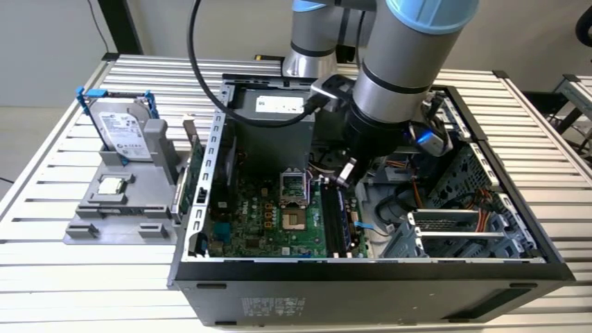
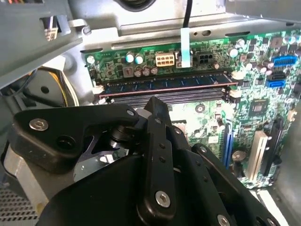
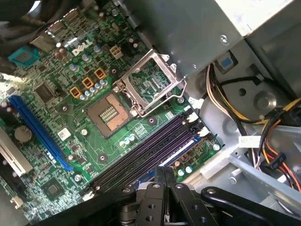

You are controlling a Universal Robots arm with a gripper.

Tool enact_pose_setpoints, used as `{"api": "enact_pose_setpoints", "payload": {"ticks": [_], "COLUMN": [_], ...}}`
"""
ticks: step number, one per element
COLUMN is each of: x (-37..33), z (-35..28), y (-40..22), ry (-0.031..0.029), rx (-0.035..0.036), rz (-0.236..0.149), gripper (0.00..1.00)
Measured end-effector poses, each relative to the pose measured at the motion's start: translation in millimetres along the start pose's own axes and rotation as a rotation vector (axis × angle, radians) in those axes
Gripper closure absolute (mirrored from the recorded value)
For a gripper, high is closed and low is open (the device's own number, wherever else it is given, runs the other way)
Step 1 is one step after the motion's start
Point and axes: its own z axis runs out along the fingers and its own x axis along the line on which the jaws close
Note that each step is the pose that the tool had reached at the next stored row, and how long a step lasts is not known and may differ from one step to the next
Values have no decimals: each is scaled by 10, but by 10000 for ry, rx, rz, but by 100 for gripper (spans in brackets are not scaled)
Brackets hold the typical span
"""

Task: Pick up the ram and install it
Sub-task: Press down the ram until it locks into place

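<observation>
On the exterior view's left, a grey holder carries the hard drive and a small square chip. Further right, over the motherboard, the gripper has its fingers pressed together and holds nothing. The ram lies in a slot just beyond – one end may sit unlatched, so pushing off-centre could tilt the stick

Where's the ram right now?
The ram lies in the motherboard's slot bank, in the slot nearest the board's edge, just ahead of the gripper in the second wrist view.
</observation>
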Motion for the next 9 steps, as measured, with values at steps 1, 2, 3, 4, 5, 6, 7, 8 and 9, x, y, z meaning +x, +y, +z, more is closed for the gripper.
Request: {"api": "enact_pose_setpoints", "payload": {"ticks": [1,2,3,4,5,6,7,8,9], "x": [0,-1,-3,-4,-5,-6,-8,-10,-11], "z": [1,1,1,1,1,1,1,1,1], "y": [0,1,2,2,3,5,6,7,8], "ry": [5,9,16,22,28,35,41,47,54], "rx": [-3,-4,-6,-7,-9,-11,-13,-15,-17], "rz": [-134,-251,-374,-504,-638,-783,-925,-1054,-1197], "gripper": [100,100,100,100,100,100,100,100,100]}}
